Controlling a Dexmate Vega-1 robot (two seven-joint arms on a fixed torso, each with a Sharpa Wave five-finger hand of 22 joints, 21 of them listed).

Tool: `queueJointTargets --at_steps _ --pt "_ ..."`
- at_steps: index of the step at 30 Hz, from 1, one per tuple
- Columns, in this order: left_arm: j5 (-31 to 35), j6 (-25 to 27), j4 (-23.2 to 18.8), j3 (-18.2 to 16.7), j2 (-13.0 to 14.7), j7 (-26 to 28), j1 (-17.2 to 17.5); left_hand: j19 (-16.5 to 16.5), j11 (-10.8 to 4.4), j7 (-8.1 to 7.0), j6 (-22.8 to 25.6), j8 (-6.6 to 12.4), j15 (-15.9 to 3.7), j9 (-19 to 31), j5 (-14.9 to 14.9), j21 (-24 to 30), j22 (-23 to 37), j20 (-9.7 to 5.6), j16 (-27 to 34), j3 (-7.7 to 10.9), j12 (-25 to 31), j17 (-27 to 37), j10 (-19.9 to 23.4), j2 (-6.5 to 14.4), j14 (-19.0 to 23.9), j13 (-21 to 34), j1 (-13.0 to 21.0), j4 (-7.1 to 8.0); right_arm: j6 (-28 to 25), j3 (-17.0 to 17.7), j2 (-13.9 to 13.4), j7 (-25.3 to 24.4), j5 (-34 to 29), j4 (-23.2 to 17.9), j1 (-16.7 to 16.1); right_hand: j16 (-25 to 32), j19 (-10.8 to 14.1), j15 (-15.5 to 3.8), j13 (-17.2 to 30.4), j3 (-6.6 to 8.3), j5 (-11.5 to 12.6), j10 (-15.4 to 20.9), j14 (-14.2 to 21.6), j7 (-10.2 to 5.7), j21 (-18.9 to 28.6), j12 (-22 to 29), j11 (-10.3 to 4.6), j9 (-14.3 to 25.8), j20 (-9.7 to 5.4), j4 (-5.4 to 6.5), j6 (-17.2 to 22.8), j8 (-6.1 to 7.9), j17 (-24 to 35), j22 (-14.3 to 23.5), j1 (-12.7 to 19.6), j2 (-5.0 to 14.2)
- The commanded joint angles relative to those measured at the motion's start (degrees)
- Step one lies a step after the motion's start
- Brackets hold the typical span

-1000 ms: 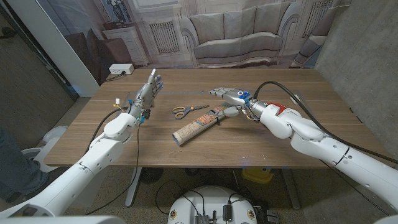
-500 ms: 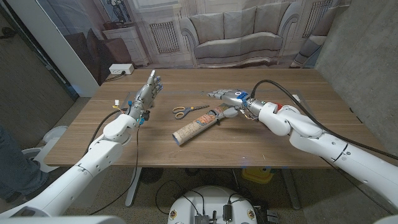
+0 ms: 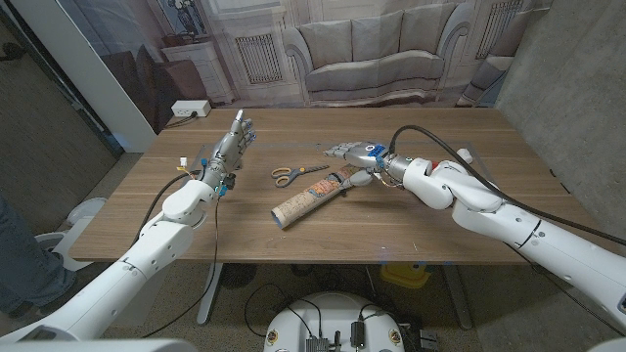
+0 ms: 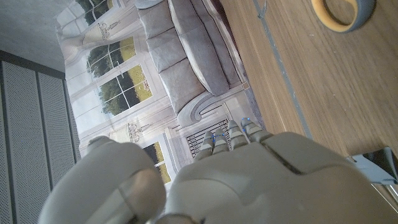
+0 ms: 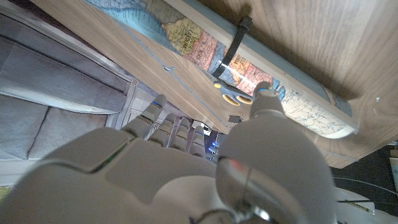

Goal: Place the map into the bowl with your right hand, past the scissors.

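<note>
Wood-grain counter [image 3: 411, 210], near to far: the map [image 3: 311, 197] is a rolled tube lying on it at centre, long axis diagonal — near end toward my left and closer to me, far end up and toward my right. That far end sits right at my right robot hand [image 3: 354, 156]. Head view shows the thumb above the tube's far end with the other fingers reaching over it. Right wrist view has the thumb tip above the printed paper close to the black band [image 5: 235, 45] round the roll. The fingers haven't clamped; I'd call it still coming down, not yet touching.

Scissors [image 3: 296, 173], orange-handled, lie just beyond the map's middle, toward my left of the right robot hand, near but apart from the tube.

Left robot hand [image 3: 235, 138] stands on edge well off to the left, fingers straight, holding nothing. It's far from the map, so the right arm is clearly the nearer one.

No bowl I can make out on the counter. My read: the lift needs a firm wrap at the far end first, and the long tube will droop or swing toward the scissors.
</note>
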Motion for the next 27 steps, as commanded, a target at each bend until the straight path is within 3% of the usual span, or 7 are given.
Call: queueJointTargets --at_steps 1,27 --pt "0.1 -0.3 0.1 -0.3 -0.1 0.3 0.2 -0.2 0.13 -0.02 0.2 0.06 -0.11 0.1 0.1 -0.1 0.2 -1.49 -0.1 -0.34 -0.2 0.3 0.0 0.4 -0.4 0.3 0.2 -0.07 1.6 -1.4 0.8 2.2 -1.9 1.9 2.1 0.1 -0.2 -2.89 0.2 -0.18 0.2 0.3 -0.3 -0.52 -0.2 0.4 -0.56 0.1 -5.45 0.01 0.1 0.32 0.3 0.1 0.1 -0.11" --pt "0.2 -0.9 0.0 -0.4 -0.6 0.8 0.5 -0.2 -0.04 -0.01 0.2 0.05 -0.12 0.1 0.1 -0.1 0.2 -1.47 -0.1 -0.65 -0.2 0.3 0.0 0.5 -0.4 0.3 0.3 -0.07 2.1 -3.8 2.3 4.4 -4.1 5.4 4.4 0.1 -0.7 -2.5 0.2 -0.07 0.1 -0.7 -0.9 -0.72 -1.0 0.1 -0.71 0.1 -5.09 0.2 -0.9 0.07 0.3 0.2 0.5 0.04"
